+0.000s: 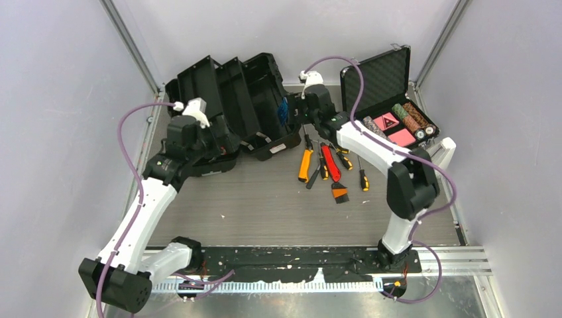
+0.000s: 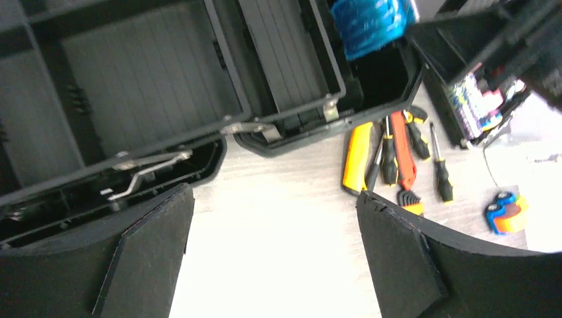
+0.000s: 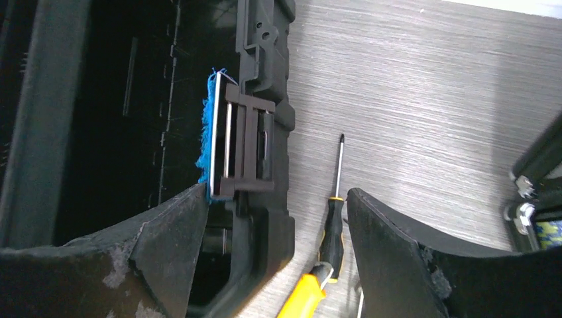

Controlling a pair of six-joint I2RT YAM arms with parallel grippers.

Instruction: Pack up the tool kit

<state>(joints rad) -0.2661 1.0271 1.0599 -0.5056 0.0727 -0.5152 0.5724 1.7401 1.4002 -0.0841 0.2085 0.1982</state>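
Observation:
The tool kit's black toolbox lies open at the back of the table, with a fuzzy blue item on its right wall. Yellow, black and red hand tools lie on the table to its right. My left gripper hangs open over bare table just in front of the toolbox, with nothing between its fingers. My right gripper is open and straddles the toolbox's right wall below the blue item. A black and yellow screwdriver lies beside its right finger.
A smaller foam-lined black case with poker chips stands open at the back right. A blue and orange item lies on the table past the tools. Grey walls close in the table on both sides.

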